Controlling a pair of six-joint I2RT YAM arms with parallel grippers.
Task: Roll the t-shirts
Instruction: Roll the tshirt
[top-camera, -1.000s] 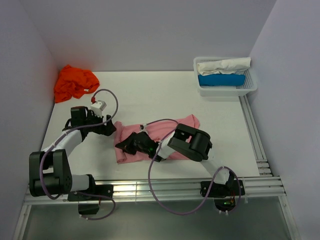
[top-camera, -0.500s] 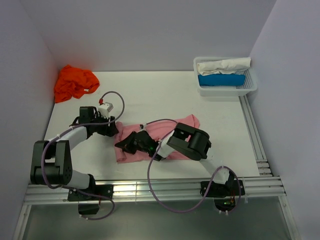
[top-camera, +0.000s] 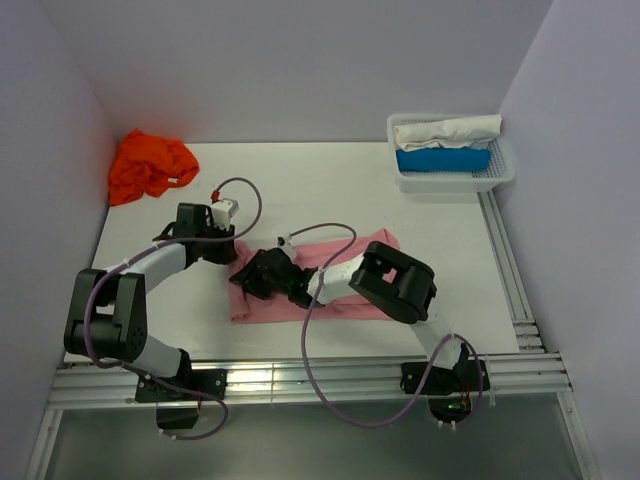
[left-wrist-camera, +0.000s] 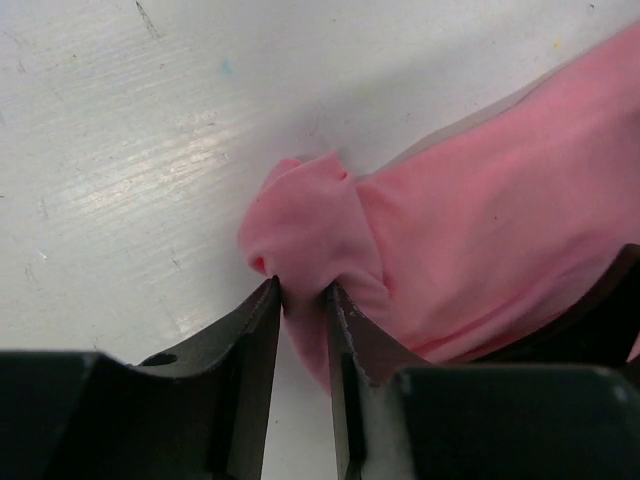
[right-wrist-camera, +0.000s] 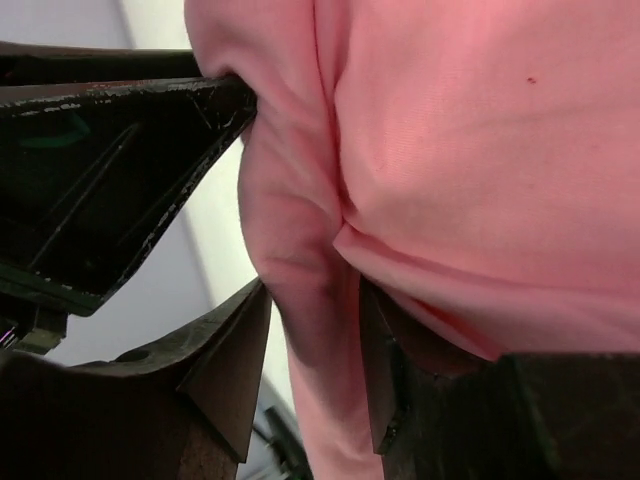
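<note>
Pink cloth showed in both wrist views: the pink t-shirt (top-camera: 262, 305) lay folded in a flat band on the white table (top-camera: 330, 190), near its front edge and between the two arms. The left gripper (top-camera: 233, 256) reached in at the shirt's left end; from its own camera the left gripper (left-wrist-camera: 303, 295) had its fingers (left-wrist-camera: 255, 340) drawn close, pinching a small bunched corner of the shirt (left-wrist-camera: 480, 230) just off the tabletop. The right gripper (top-camera: 244, 285) sat just beside it, over the same end. In its wrist view the right gripper (right-wrist-camera: 312, 290) had a thick fold of the shirt (right-wrist-camera: 450, 150) filling the gap between its parted fingers; whether they squeezed it could not be told. The orange t-shirt (top-camera: 150, 165) lay heaped in the far left corner, well apart. At far right a white mesh basket (top-camera: 455, 182) held a white roll (top-camera: 445, 132) and a blue roll (top-camera: 442, 160).
</note>
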